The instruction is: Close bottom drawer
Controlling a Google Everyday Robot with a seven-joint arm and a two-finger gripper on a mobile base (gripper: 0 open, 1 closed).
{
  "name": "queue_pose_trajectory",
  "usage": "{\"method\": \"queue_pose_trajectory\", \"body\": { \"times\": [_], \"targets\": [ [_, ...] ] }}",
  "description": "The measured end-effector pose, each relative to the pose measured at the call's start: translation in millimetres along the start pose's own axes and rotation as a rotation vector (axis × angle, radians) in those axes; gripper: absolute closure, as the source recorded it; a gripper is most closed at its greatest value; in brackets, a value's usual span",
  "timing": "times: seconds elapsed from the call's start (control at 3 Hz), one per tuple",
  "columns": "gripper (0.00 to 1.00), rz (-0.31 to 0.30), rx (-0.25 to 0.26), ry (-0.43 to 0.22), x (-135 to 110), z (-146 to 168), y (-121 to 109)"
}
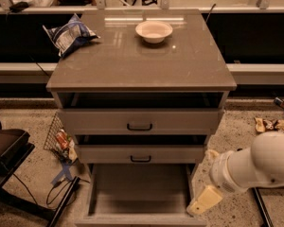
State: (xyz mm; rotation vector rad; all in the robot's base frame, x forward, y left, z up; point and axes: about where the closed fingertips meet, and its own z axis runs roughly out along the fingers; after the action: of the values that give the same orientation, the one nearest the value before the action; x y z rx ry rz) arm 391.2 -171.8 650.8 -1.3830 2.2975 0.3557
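Camera view
Cabinet (142, 60): grey-beige, three drawers, seen from the front and above.
Bottom drawer (139, 193): lowest of the three, pulled far out toward the camera; bare floor inside, front panel at the lower edge of the view.
Middle drawer (141, 153): out a little, dark bar handle at the centre of its front.
Top drawer (139, 121): out a little, dark gap above it under the cabinet top.
Gripper (199, 206): cream-coloured, low at the right, just beside the right front corner of the bottom drawer; touching it or not, cannot tell.
Gripper state: wide apart.
Arm (255, 167): white, reaches in from the right edge, angled down and left.
Bowl (154, 31): white, upright, toward the back of the cabinet top.
Chip bag (70, 33): blue and white, crumpled, on the back left corner, overhanging the edge.
Wire basket (57, 138): on the floor left of the cabinet, leaning, packets in it.
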Motion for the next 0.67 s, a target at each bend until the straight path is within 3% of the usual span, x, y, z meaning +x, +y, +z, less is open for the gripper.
{"method": "queue_pose_trajectory", "body": {
  "times": [0.33, 0.67],
  "targets": [
    [0.13, 0.026, 0.003, 0.006, 23.7, 55.2, 10.3],
    [0.36, 0.064, 0.000, 0.024, 40.7, 92.1, 19.7]
  ]
}}
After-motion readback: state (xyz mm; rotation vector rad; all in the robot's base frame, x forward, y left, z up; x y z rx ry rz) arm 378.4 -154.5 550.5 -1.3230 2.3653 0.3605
